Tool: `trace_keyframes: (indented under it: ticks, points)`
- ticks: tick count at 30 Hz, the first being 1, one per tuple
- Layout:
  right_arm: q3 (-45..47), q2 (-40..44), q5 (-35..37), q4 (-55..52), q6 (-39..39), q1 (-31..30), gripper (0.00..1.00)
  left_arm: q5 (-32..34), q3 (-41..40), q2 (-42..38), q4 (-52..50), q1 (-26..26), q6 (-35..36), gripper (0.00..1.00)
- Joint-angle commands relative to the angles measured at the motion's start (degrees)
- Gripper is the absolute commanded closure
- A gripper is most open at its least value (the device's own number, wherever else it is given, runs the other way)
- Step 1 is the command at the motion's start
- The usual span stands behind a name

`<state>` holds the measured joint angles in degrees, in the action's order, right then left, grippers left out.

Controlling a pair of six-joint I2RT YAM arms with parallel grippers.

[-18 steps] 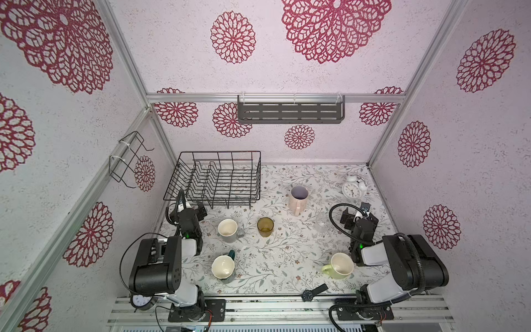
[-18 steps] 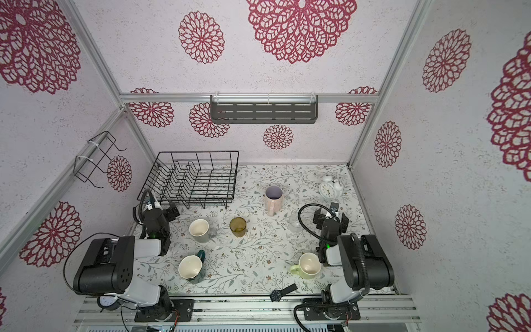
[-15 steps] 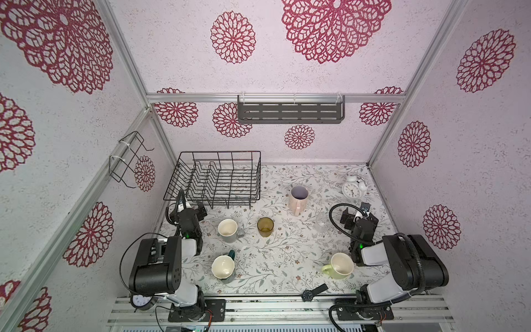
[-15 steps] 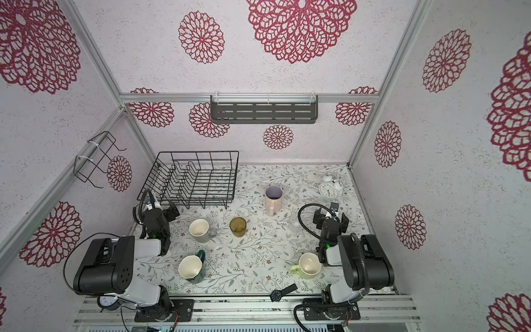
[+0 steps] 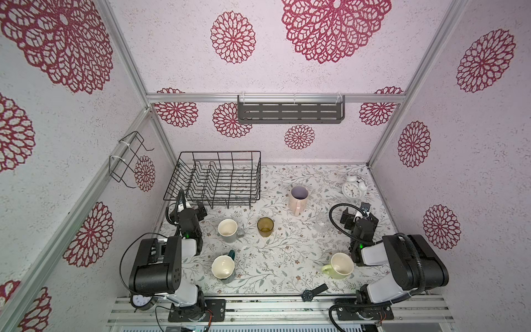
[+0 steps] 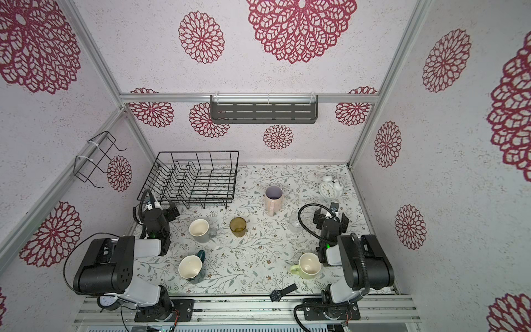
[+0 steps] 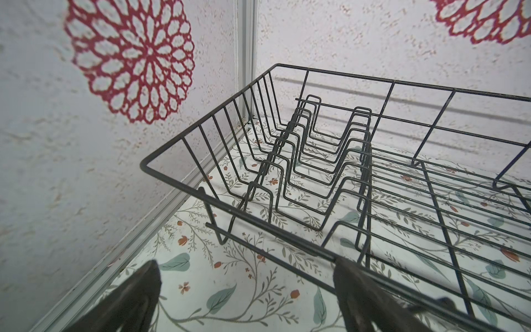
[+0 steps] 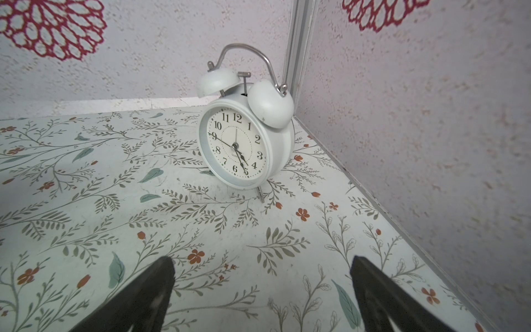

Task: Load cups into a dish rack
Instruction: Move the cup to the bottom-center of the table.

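Dish rack (image 5: pixel 212 181) empty, cups (image 5: pixel 227 230) all outside it; we see nothing moved; left tool (image 7: pixel 247 263), right tool (image 8: pixel 264 260) spread, unladen.

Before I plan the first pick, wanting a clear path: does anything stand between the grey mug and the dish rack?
Nothing visible does. The grey mug stands upright on bare table near the front rim of the dish rack; the amber tumbler sits beside the mug, off that path.
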<state>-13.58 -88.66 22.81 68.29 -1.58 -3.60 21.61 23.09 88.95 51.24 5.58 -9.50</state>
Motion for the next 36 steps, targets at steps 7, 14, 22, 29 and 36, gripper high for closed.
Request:
trace_keyframes:
  ticks: [7, 14, 22, 29, 36]
  points:
    - [-0.5, 0.5, 1.1, 1.8, -1.1, -0.2, 0.01, 0.4, 0.3, 0.2, 1.1, -0.5, 0.3, 0.03]
    - [0.7, 3.2, -0.6, 1.7, -0.5, -0.2, 0.01, 0.5, 0.2, 0.1, 1.1, -0.3, 0.1, 0.03]
    - [-4.7, 24.4, -4.8, -23.1, -1.5, -0.2, 0.01, 3.4, 0.3, -12.2, -9.2, -1.8, 0.4, 0.03]
    - [-14.7, 33.4, 0.8, -43.4, -20.3, -0.2, 0.01, 1.5, 14.6, -32.0, -52.9, -2.3, -14.3, 0.03]
    - [-22.0, 29.4, -15.8, -52.5, -24.8, -0.3, 0.02, -4.6, 21.4, -42.1, -70.6, -1.7, -28.4, 0.03]
